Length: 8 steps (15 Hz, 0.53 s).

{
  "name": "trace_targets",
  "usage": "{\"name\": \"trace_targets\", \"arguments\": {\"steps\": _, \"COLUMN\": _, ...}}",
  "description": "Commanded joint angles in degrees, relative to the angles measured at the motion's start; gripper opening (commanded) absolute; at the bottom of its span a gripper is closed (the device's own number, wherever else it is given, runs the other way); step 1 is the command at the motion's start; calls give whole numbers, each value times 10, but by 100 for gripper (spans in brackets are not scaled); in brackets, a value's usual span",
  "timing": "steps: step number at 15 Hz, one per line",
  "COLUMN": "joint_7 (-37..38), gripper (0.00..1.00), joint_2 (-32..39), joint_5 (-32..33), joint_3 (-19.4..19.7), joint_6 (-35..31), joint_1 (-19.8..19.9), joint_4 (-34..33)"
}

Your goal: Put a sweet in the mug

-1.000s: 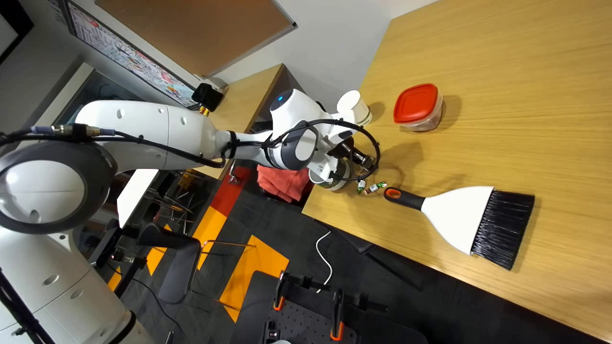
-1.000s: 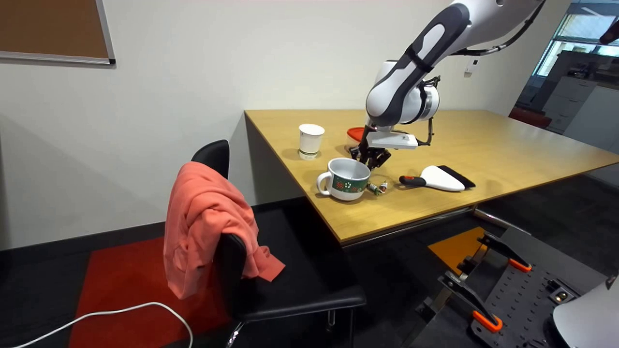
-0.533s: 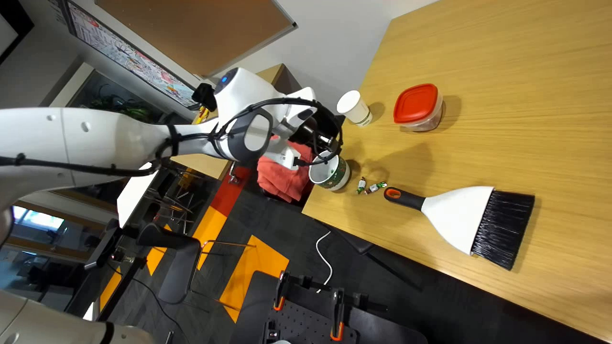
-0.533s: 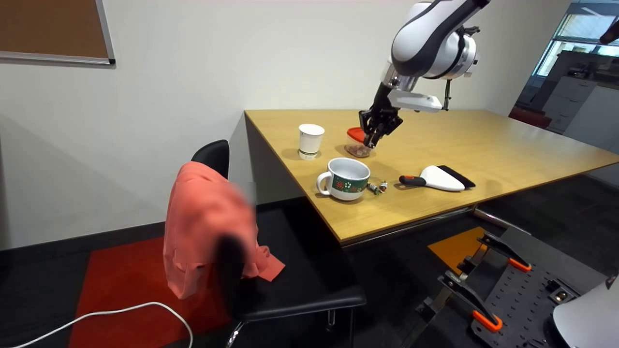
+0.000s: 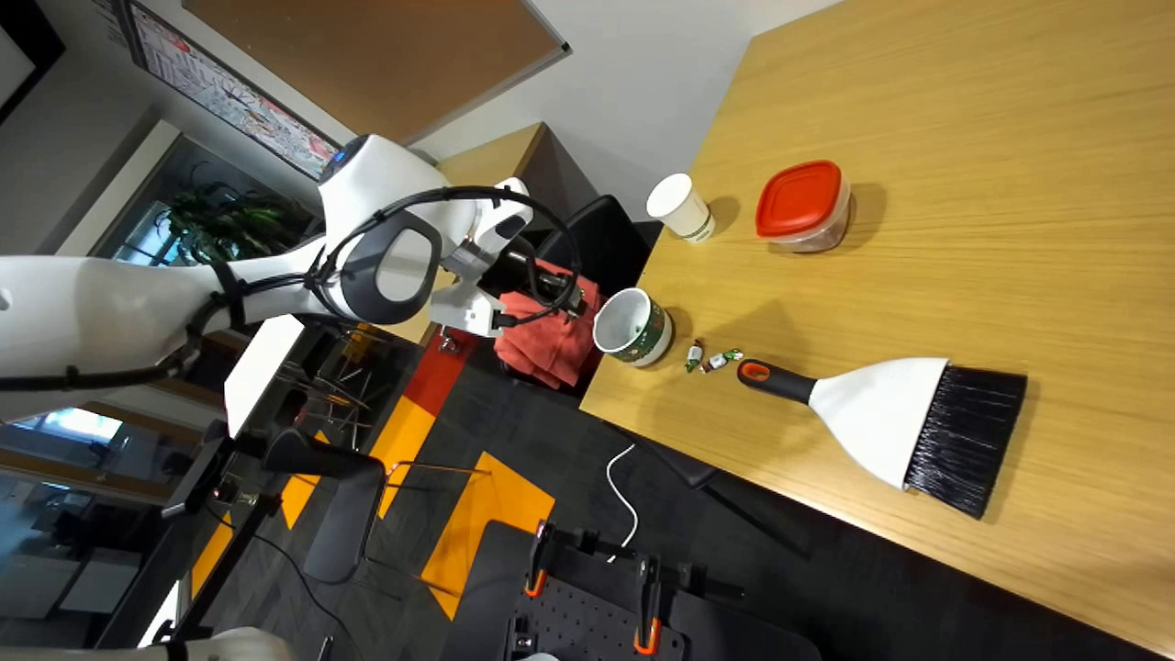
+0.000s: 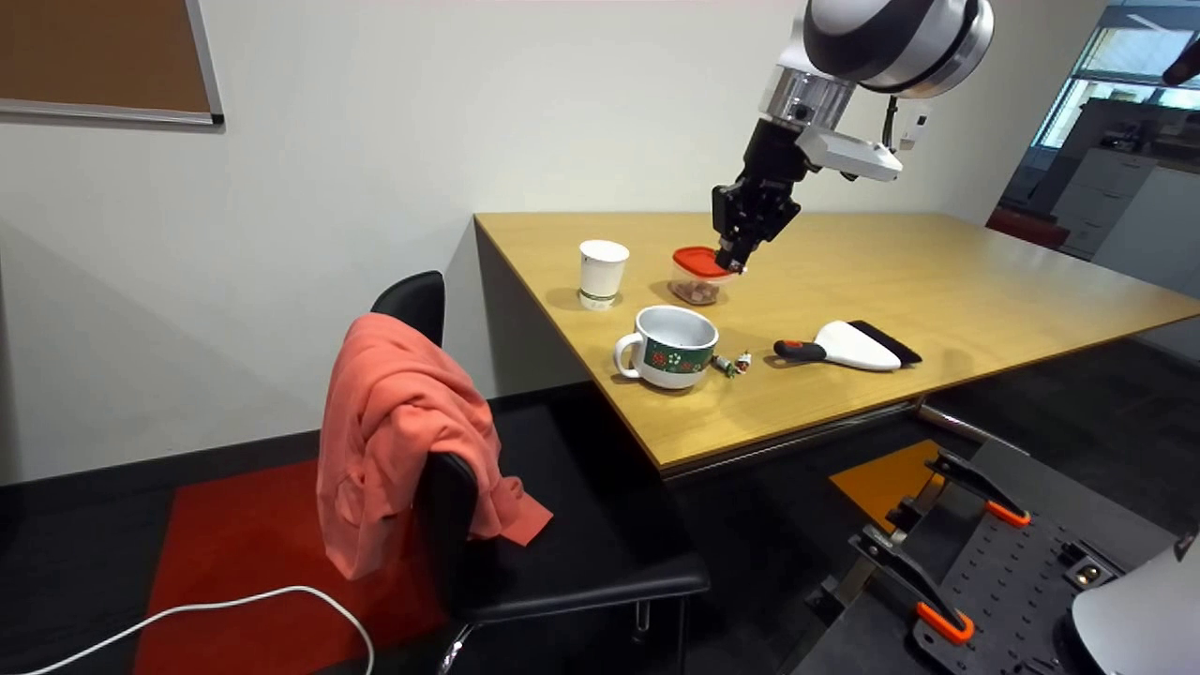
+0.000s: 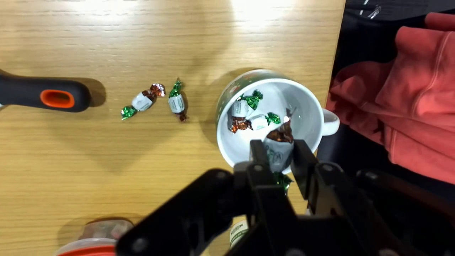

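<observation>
White and grey, the arm slants downward, and we see its gripper clamped on a sweet, higher than the mug and apart from it.

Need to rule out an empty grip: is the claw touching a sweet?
Touching. The wrist view shows the claw pinching a sweet, with a fingertip against each side.

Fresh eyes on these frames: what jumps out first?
Probably the coral garment draped over the black chair beside the table, bright in both exterior views. Next, the red-lidded container standing on that table near the white cup. In the wrist view, likely the wrapped sweet pinched between the fingers, seen against the mug, which has more sweets inside.
</observation>
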<state>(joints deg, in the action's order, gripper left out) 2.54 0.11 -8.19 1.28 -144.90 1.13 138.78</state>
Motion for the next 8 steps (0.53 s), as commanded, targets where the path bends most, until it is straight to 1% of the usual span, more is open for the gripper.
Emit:
{"name": "trace_targets", "arguments": {"steps": 1, "joint_7": -2, "gripper": 6, "joint_2": 4, "joint_5": 0, "joint_3": -7, "joint_6": -42, "joint_1": -6, "joint_4": 24}}
{"name": "trace_targets", "arguments": {"steps": 3, "joint_7": 5, "gripper": 6, "joint_2": 20, "joint_5": 7, "joint_3": -10, "joint_6": -78, "joint_1": -8, "joint_4": 33}}
{"name": "trace_targets", "arguments": {"steps": 5, "joint_7": 5, "gripper": 6, "joint_2": 37, "joint_5": 9, "joint_3": -11, "joint_6": -133, "joint_1": -10, "joint_4": 44}}
{"name": "trace_targets", "arguments": {"steps": 8, "joint_7": -5, "gripper": 6, "joint_2": 70, "joint_5": -7, "joint_3": -15, "joint_6": -190, "joint_1": -11, "joint_4": 50}}
